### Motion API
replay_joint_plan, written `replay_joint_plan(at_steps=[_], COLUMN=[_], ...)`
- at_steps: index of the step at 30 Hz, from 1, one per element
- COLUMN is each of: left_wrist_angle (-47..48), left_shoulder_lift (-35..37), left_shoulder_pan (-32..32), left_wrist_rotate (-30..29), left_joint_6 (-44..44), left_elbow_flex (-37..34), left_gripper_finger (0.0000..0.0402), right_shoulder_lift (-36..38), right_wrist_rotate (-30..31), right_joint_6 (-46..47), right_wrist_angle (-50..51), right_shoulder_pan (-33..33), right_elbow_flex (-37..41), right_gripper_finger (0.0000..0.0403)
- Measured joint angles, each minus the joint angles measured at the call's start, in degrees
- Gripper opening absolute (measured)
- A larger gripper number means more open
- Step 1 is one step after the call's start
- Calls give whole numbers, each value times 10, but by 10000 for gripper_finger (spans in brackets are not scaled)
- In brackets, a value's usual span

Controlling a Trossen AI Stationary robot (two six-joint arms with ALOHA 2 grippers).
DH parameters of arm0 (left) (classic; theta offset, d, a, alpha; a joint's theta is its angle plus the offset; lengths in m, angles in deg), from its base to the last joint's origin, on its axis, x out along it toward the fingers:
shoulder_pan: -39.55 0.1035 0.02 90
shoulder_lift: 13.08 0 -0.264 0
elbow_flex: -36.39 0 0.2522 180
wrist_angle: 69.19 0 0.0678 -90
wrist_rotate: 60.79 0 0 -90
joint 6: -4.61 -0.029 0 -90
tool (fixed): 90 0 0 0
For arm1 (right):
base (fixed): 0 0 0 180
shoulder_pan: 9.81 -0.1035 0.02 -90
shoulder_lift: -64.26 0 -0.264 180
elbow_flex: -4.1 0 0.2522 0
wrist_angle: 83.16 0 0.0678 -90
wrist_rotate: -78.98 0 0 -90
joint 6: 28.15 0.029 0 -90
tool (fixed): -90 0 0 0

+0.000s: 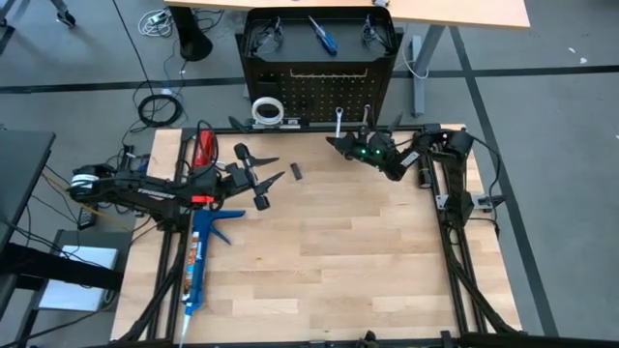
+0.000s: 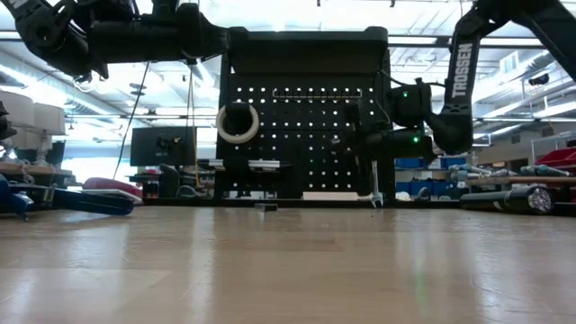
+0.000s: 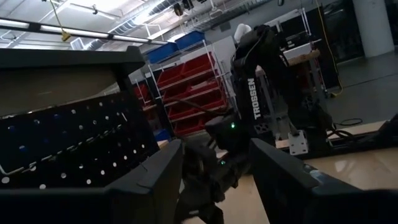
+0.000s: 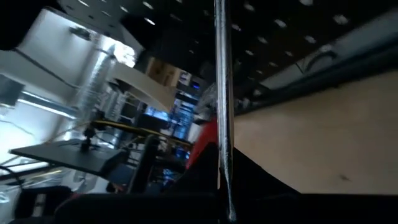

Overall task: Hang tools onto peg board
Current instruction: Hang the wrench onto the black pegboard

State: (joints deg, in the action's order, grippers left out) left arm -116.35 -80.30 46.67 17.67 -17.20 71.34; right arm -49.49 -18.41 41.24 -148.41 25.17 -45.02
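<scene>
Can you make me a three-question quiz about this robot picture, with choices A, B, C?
1. Where is the white tape roll?
A. on the peg board
B. under the table
C. in the left gripper

2. What colour is the caulking gun?
A. green
B. blue
C. yellow

3. What is the right gripper doing?
A. hanging open
B. lying flat on the table
C. shut on a silver wrench

Answers: 1 A, the low view shows the roll against the holes. 2 B, its long body is blue. 3 C, the right wrist view shows the wrench shaft in the fingers.
</scene>
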Motion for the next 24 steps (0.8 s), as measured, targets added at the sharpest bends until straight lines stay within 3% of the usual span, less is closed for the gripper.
replay_joint_plan(at_steps=[24], left_wrist_angle=[2], left_shoulder_lift=[0], left_shoulder_pan=[0], left_wrist_rotate=[-1], left_joint_6=[1], left_elbow_flex=[0], left_gripper_finger=[193], right_shoulder_lift=[-6], right_wrist_rotate=[-15], right_joint_6=[19], right_wrist_angle=[22], right_shoulder_pan=[16], right_elbow_flex=[0], right_gripper_finger=[13])
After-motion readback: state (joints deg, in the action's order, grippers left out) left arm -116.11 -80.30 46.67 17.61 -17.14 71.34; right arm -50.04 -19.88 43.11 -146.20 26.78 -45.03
